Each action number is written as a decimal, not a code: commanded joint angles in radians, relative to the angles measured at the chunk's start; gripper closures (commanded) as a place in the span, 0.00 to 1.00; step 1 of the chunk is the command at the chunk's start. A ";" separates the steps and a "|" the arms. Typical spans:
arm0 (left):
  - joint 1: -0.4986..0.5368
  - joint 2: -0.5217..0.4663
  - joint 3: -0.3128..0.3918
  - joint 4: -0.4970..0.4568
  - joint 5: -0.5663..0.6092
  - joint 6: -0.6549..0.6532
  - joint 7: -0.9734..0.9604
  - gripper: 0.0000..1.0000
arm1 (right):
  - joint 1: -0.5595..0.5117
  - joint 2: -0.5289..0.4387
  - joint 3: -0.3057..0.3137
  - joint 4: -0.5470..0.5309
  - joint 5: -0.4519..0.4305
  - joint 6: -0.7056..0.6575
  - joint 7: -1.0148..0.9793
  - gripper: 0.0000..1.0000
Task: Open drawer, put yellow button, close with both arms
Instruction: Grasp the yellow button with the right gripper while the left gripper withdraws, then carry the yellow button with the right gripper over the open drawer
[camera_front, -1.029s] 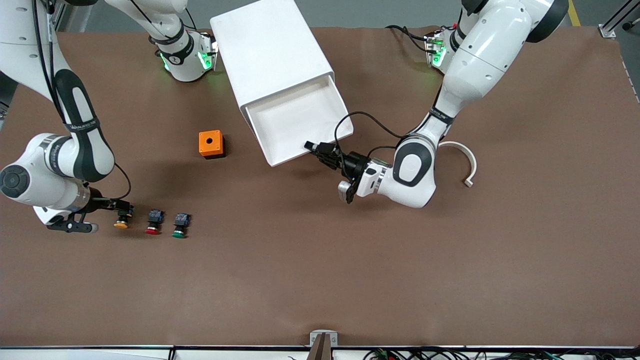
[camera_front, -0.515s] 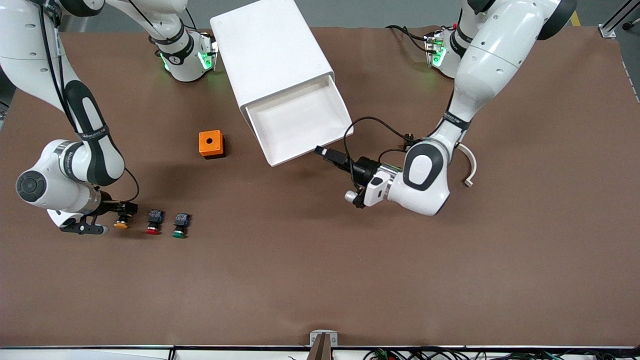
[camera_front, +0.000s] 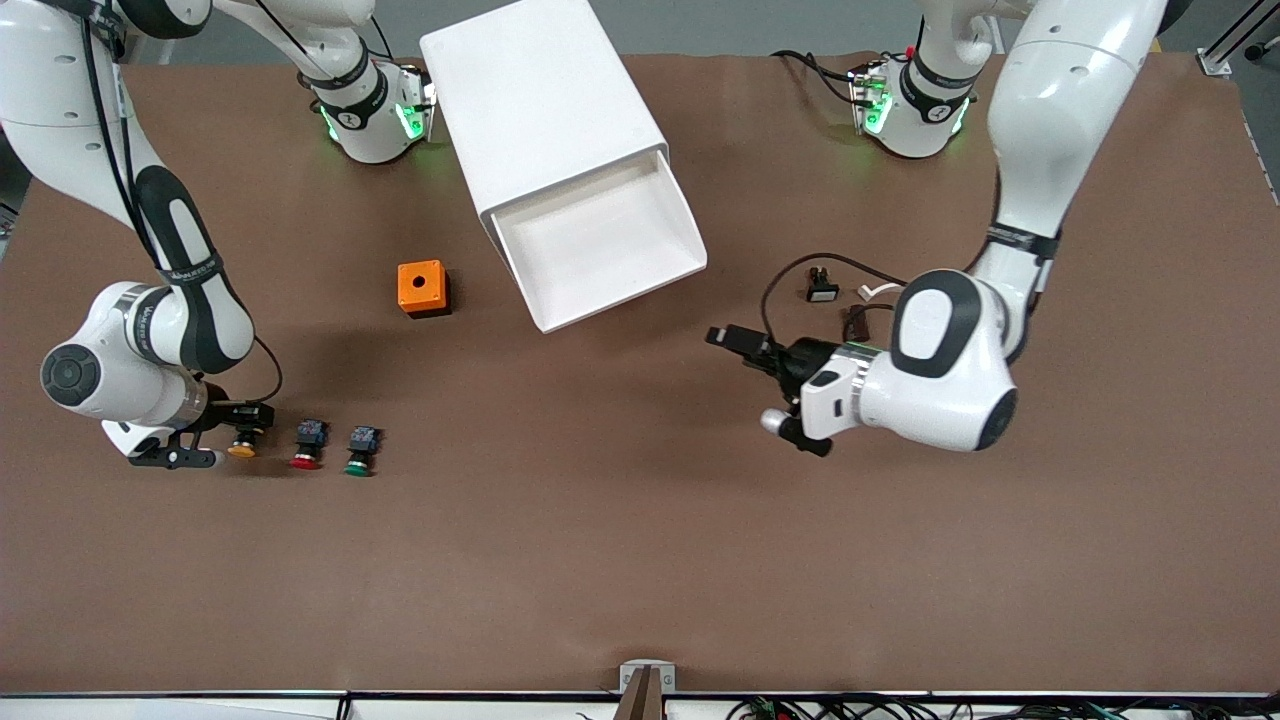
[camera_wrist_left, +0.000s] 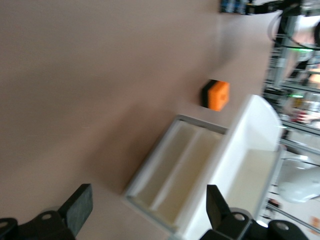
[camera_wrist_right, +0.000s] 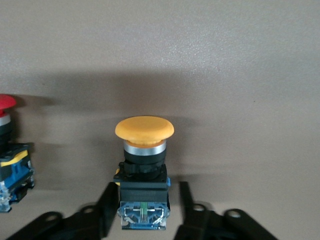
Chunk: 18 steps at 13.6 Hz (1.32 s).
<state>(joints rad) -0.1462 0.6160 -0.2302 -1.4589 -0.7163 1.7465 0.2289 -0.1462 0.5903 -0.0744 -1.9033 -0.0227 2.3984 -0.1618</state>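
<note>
The white cabinet (camera_front: 545, 100) has its top drawer (camera_front: 600, 250) pulled out and empty inside. My left gripper (camera_front: 728, 338) hangs open over bare table a little way off the drawer's front, toward the left arm's end. In the left wrist view its fingers (camera_wrist_left: 80, 207) stand wide apart with the drawer (camera_wrist_left: 175, 180) in sight past them. The yellow button (camera_front: 241, 448) stands on the table at the right arm's end. My right gripper (camera_front: 248, 420) is low on it. In the right wrist view its fingers (camera_wrist_right: 107, 205) flank the black-and-blue body of the yellow button (camera_wrist_right: 144, 150).
An orange cube (camera_front: 420, 288) with a hole lies between the buttons and the cabinet. A red-capped button (camera_front: 306, 445) and a green-capped one (camera_front: 360, 450) stand in line beside the yellow one. Small dark parts (camera_front: 822, 290) lie on the table by the left arm.
My left gripper has opened, let go of the drawer front and drawn back toward the left arm's end. My right gripper's fingers have closed in on the yellow button.
</note>
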 joint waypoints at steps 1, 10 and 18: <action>-0.001 -0.007 0.002 0.038 0.144 -0.015 -0.055 0.00 | -0.001 0.000 0.002 0.000 -0.017 -0.013 -0.005 0.65; -0.003 -0.176 0.009 0.055 0.696 -0.021 -0.109 0.00 | 0.028 -0.151 0.004 0.019 -0.017 -0.260 0.013 0.68; -0.001 -0.234 0.008 0.057 0.767 -0.022 -0.295 0.00 | 0.207 -0.377 0.005 0.087 -0.017 -0.698 0.397 0.69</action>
<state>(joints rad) -0.1437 0.4048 -0.2285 -1.3892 0.0278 1.7300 -0.0465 0.0058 0.2803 -0.0686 -1.8352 -0.0227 1.8013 0.1166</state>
